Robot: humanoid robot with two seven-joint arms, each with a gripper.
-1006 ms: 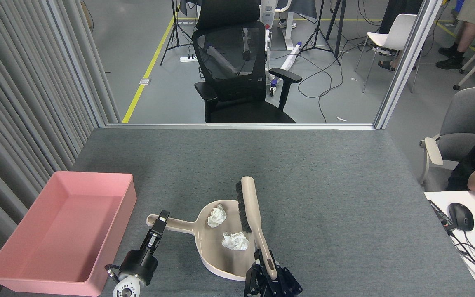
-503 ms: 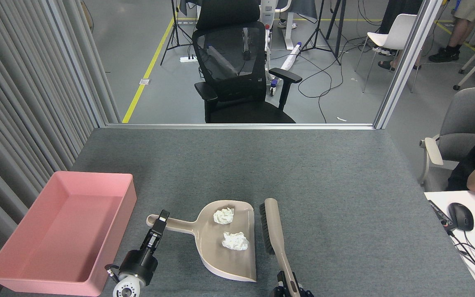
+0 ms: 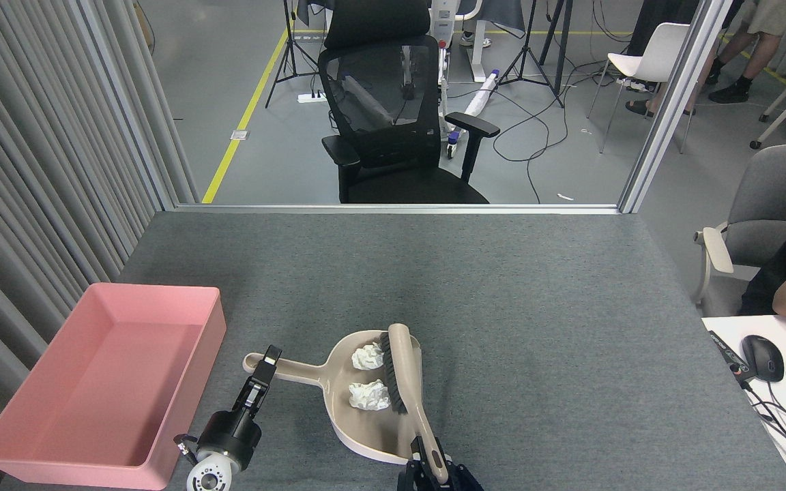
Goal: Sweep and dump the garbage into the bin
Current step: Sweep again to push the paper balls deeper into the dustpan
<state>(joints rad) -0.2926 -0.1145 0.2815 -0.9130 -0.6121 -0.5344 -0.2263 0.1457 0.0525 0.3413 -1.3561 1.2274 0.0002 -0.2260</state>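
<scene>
Two garbage wads (image 3: 369,376) lie in the dustpan (image 3: 366,416), whose handle the left gripper (image 3: 263,368) apparently clamps.

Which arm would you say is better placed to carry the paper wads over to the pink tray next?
Left. The left gripper holds the dustpan handle, both paper wads lie in it, and the pink tray sits on that side. The right gripper holds the brush.

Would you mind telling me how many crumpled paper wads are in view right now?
2. Both lie inside the beige dustpan: one paper wad toward its far edge, the other wad nearer the robot, beside the brush bristles. The pink bin holds none that show.
</scene>
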